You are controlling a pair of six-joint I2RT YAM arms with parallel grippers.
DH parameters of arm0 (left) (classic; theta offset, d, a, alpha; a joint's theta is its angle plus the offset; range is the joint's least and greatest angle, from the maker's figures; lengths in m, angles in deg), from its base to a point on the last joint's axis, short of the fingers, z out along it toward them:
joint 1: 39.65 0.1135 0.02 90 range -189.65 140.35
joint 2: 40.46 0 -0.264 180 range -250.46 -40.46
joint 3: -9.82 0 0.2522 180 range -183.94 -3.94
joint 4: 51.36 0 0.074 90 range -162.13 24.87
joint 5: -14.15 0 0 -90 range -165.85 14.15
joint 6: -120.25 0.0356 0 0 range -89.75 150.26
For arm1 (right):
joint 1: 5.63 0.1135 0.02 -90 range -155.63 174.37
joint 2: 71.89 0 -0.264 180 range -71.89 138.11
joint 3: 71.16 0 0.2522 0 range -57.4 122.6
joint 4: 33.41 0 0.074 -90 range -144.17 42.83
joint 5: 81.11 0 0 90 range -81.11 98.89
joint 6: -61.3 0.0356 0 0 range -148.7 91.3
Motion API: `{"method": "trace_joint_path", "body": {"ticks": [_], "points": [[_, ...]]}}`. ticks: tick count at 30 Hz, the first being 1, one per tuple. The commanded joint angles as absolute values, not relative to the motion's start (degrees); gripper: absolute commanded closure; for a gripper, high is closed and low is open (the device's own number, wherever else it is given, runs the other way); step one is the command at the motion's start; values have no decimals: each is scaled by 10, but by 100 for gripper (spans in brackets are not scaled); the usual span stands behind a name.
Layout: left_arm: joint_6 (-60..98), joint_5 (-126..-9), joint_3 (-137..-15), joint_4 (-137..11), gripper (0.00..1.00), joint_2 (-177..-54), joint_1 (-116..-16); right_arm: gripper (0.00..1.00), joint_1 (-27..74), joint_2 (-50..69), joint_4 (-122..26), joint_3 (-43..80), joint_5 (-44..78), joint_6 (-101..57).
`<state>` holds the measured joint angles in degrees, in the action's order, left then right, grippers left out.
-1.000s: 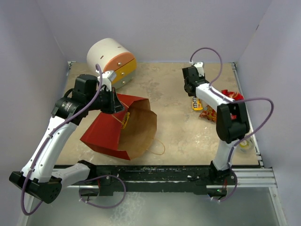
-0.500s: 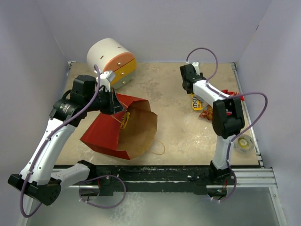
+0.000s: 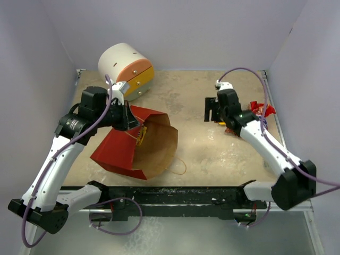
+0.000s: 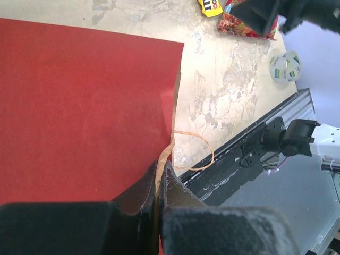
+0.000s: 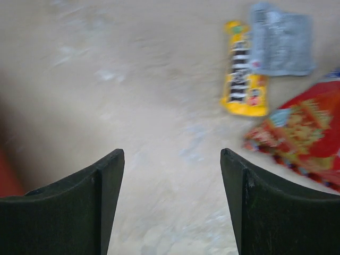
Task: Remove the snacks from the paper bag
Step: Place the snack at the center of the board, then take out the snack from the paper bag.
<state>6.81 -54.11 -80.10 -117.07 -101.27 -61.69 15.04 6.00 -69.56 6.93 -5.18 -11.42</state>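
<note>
Red paper bag (image 4: 79, 106) in left pincer (image 4: 160, 168)

The paper bag (image 3: 114, 151) is red outside, kraft brown inside; the table (image 3: 196, 149) is mottled beige. The yellow packet (image 5: 243, 85) bears dark brown bands, the silver-grey packet (image 5: 281, 40) is plain, and the red packet (image 5: 303, 127) carries gold print. The drawer unit (image 3: 122, 61) is white, orange and yellow.

Top: high behind bases, looked down on whole table (image 3: 202, 154) | Left wrist: close on bag (image 4: 79, 106), faced rail (image 4: 239, 154) | Right wrist: low, faced packet (image 5: 243, 79) | Both wrists shared packet, red snack (image 5: 303, 127)
</note>
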Motion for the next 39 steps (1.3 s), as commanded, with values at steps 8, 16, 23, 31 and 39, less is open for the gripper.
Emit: {"method": "trace_joint_path", "body": {"ticks": [8, 16, 23, 31, 39], "points": [[60, -533, -797, -1154, 100, -1000, -617, 25, 450, -56, -464, -80, -49, 164], [38, -518, -799, -1151, 100, -1005, -616, 27, 613, 89, -416, -18, -212, 248], [39, -529, -820, -1180, 100, -1018, -616, 37, 665, 194, -386, 26, -360, 341], [35, -526, -830, -1194, 100, -1020, -616, 40, 668, 354, -381, 160, -426, 385], [61, -533, -858, -1210, 100, -1027, -616, 36, 666, 431, -317, 218, -415, 337]]}}
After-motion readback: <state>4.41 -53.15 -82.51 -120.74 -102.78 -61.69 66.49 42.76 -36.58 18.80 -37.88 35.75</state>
